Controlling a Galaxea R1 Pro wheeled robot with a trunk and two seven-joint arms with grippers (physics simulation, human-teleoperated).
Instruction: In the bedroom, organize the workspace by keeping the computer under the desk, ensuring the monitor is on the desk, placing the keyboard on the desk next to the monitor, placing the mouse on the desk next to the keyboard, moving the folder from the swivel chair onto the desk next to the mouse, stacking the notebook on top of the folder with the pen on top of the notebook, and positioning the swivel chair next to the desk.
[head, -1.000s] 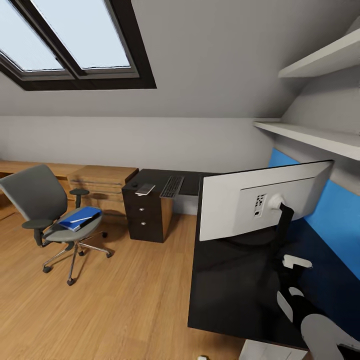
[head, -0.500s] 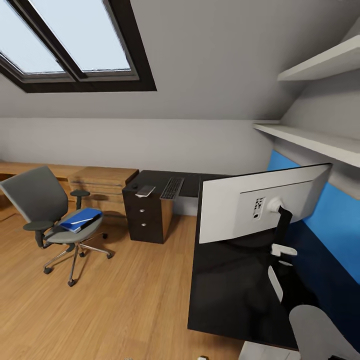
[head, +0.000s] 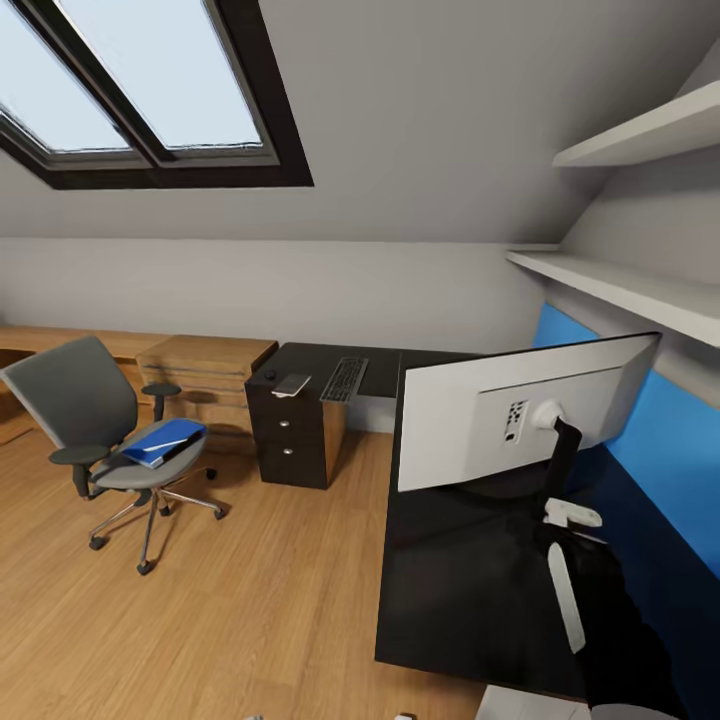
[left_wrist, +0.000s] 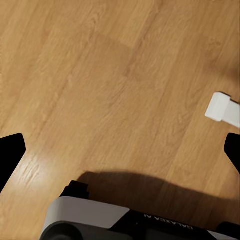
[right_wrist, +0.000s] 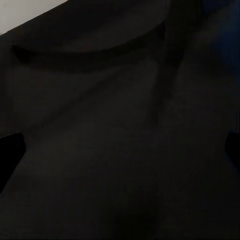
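The monitor (head: 470, 425) stands on the near wing of the black desk (head: 450, 590), white back toward me. On the far wing lie the keyboard (head: 344, 378), the grey notebook (head: 291, 383) and a small black mouse (head: 268, 374). At the left, out on the floor, the swivel chair (head: 75, 400) carries the blue folder (head: 163, 441), which has a thin white pen (head: 160, 445) on top. My right arm (head: 600, 620) reaches over the desk behind the monitor stand. My right gripper (right_wrist: 120, 155) is open above the dark desktop. My left gripper (left_wrist: 120, 152) hangs open over the wooden floor.
A light-wood chest (head: 205, 365) adjoins the desk's drawer pedestal (head: 295, 440). White shelves (head: 620, 285) and a blue wall panel (head: 680, 450) border the desk at the right. A white block (left_wrist: 222, 107) rests on the floor near my base. Open floor lies between chair and desk.
My right arm has shifted at the lower right, its dark forearm now nearer the monitor stand. The view has tilted slightly. The desk items and the chair have stayed put.
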